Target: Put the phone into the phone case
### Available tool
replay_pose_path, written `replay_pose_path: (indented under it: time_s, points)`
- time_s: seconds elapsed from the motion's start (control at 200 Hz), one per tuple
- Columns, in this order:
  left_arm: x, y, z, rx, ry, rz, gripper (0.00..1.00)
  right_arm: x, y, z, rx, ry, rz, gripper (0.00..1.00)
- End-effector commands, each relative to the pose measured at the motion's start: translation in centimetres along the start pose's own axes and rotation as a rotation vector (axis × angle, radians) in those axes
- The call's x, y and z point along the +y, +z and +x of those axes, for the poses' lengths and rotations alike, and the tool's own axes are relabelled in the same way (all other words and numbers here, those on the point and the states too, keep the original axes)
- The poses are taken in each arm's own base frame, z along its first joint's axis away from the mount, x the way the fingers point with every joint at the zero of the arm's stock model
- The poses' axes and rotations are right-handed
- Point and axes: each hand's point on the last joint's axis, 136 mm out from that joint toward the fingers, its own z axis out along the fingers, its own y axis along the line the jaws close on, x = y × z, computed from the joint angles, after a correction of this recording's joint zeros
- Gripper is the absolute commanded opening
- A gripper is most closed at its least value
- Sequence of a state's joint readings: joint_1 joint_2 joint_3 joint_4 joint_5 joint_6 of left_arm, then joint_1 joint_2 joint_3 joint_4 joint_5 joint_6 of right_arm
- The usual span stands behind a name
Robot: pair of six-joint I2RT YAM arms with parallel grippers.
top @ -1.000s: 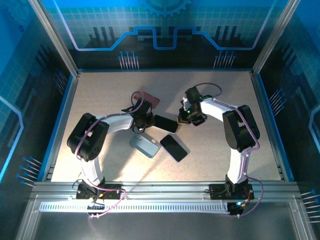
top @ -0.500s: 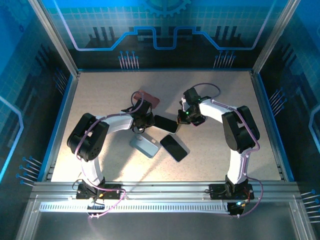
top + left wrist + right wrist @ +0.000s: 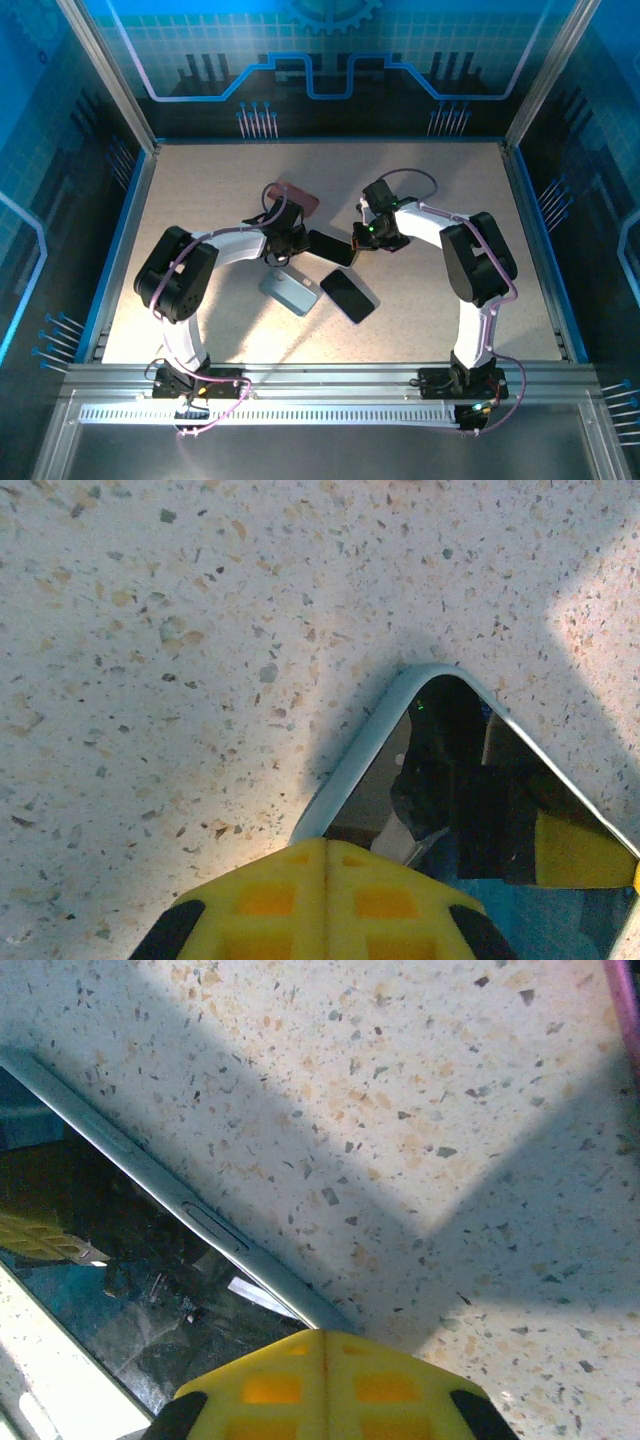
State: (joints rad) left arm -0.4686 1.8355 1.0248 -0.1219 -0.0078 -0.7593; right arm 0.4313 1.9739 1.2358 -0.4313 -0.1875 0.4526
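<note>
We hold the left hand and right hand clenched on nothing at opposite ends of the phone, flat at frame centre just above the grey-blue phone case; we judge it stiff, glassy, slippery, best gripped across its long edges.

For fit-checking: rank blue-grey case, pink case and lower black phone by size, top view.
Largest: lower black phone and blue-grey case, alike, unranked.
Smallest: pink case, partly hidden.

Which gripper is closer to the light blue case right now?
Left. The left gripper sits just beyond the light blue case; the right gripper is farther right, past the upper phone.
</note>
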Motion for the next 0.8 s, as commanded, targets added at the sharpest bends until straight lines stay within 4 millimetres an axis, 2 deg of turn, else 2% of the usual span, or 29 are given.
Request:
replay_pose_path:
  time_s: [0.0,0.18,0.345,0.47,0.79]
  points:
    - [3.6,2.0,3.4,0.109,-0.004,-0.117,0.0,-3.6,7.6,12.2,0.381,0.044,0.113,0.0]
    - [2.8,2.4,2.7,0.102,-0.002,-0.111,0.0,-2.3,6.2,10.8,0.319,0.079,0.042,0.0]
    - [1.3,3.4,1.4,0.097,0.01,-0.1,0.0,-0.9,3.3,8.3,0.206,0.138,-0.059,0.0]
    - [-0.4,4.5,0.1,0.092,0.029,-0.079,0.0,-0.1,1.4,6.7,0.156,0.142,-0.1,0.0]
    - [-5.6,7.3,-2.9,0.091,0.086,-0.019,0.0,1.3,-2.0,5.1,0.054,0.126,-0.18,0.0]
